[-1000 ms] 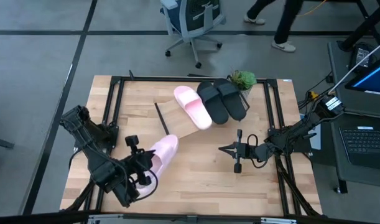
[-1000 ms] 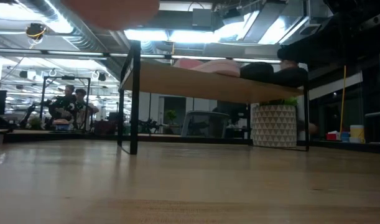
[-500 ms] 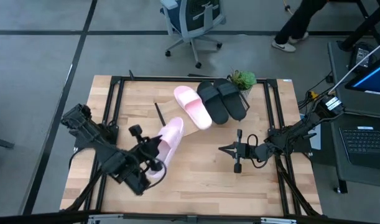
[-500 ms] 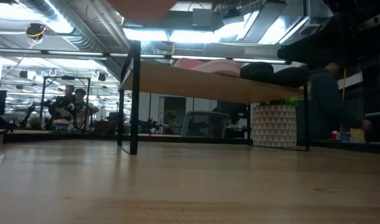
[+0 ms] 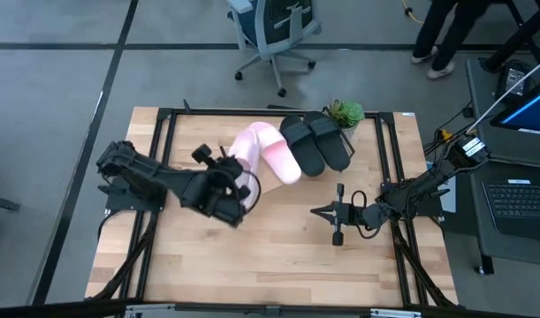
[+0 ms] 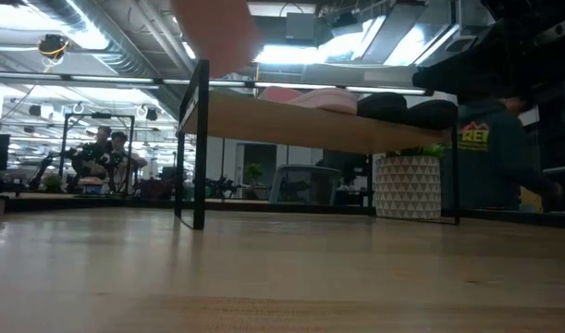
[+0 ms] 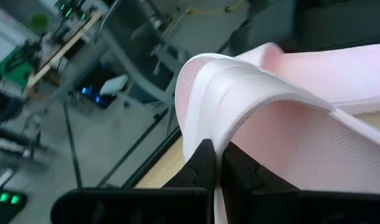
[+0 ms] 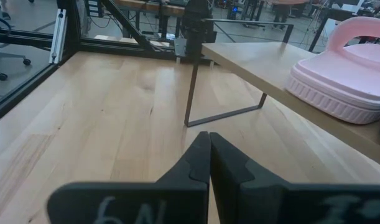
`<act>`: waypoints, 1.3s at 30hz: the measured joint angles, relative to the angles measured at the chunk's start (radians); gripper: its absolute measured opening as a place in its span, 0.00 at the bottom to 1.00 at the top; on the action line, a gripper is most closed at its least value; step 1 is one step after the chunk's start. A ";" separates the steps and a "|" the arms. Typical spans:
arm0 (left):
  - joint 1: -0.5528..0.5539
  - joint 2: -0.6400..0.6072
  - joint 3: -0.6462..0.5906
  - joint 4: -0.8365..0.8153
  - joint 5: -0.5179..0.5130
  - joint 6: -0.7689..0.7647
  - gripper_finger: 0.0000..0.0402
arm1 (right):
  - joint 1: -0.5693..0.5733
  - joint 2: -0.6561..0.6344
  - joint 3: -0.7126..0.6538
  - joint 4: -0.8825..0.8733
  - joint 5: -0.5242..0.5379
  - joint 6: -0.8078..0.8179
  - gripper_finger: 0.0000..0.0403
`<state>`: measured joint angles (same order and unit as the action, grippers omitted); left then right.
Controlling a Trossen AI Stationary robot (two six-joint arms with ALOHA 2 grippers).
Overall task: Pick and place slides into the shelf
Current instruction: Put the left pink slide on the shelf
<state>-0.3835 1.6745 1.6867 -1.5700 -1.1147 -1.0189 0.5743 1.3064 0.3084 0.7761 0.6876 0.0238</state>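
Observation:
My left gripper (image 5: 234, 177) is shut on a light pink slide (image 5: 242, 148) and holds it in the air beside the shelf (image 5: 252, 181), a slanted light-wood board on thin black rods. On the shelf lie a second pink slide (image 5: 277, 152) and two black slides (image 5: 315, 141) side by side. In the low view the held slide (image 6: 217, 28) shows as a blurred shape above the shelf's left end (image 6: 264, 116). My right gripper (image 5: 321, 212) is shut and waits over the table's right half with nothing in it. My left gripper pinches the pale rim (image 7: 205, 134) at one end of the pink slide's sole between its two fingers. The slide stands up and away from the fingertips. It is lifted clear of both table and shelf.
A potted plant (image 5: 345, 113) stands at the far edge, right of the black slides. Black frame rails (image 5: 159, 159) run along the table's left and right sides. Bare tabletop (image 5: 278, 256) lies in front of the shelf. A person (image 6: 490, 157) stands beyond the table.
My left gripper has swung from the table's near left toward the far edge and the shelf, staying shut on the pink slide. The slide has travelled with it, clear of the table, and has turned so that it now points toward the shelf's left end.

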 joint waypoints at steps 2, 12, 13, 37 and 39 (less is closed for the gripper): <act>0.036 0.000 0.000 0.000 0.003 -0.022 0.00 | 0.000 0.000 0.000 0.000 0.000 0.000 0.02; 0.139 0.000 0.000 0.007 0.079 -0.097 0.00 | 0.000 0.000 0.000 0.000 0.000 -0.002 0.02; 0.141 0.000 0.000 0.008 0.079 -0.097 0.00 | 0.000 0.000 0.000 0.000 0.000 -0.002 0.02; 0.155 0.068 -0.001 -0.002 0.094 -0.164 0.00 | 0.000 0.000 0.000 0.001 0.000 -0.002 0.02; 0.150 0.068 -0.002 -0.001 0.099 -0.183 0.00 | 0.000 0.000 0.000 0.000 0.000 -0.001 0.02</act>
<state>-0.2330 1.7424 1.6844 -1.5711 -1.0153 -1.2019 0.5743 1.3064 0.3084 0.7765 0.6876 0.0224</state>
